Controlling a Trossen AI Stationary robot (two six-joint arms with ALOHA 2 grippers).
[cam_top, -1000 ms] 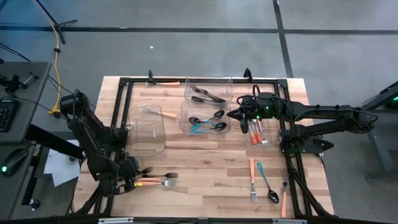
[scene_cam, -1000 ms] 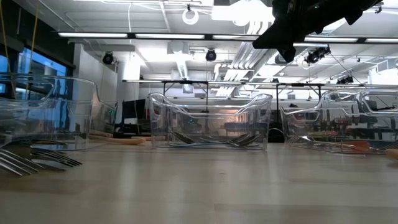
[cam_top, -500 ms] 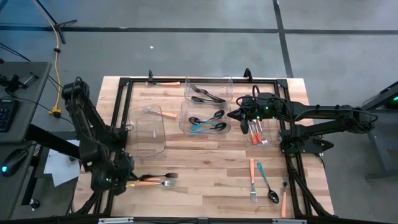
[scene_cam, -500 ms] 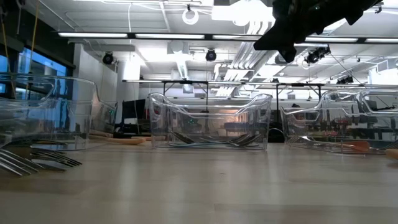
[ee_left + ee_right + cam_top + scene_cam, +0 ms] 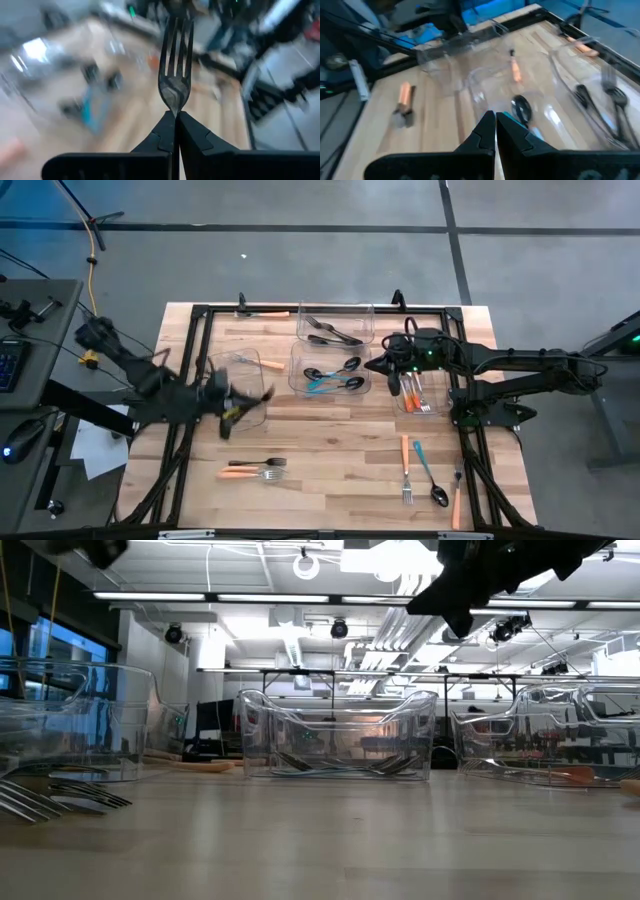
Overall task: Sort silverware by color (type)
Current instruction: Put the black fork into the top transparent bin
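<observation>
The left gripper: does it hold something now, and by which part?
Yes. The left gripper is shut on a fork, pinching it just below the tines, which point away from the fingers.

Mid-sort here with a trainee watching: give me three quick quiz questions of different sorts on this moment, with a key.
1. True or false: the left tool is shut on a fork.
2. Which is the left tool over in the high view? A) left clear bin B) right clear bin
3. Fill in: the middle clear bin holds spoons with black bowls and ___ handles.

Key: 1 true. 2 A. 3 teal-blue.
</observation>
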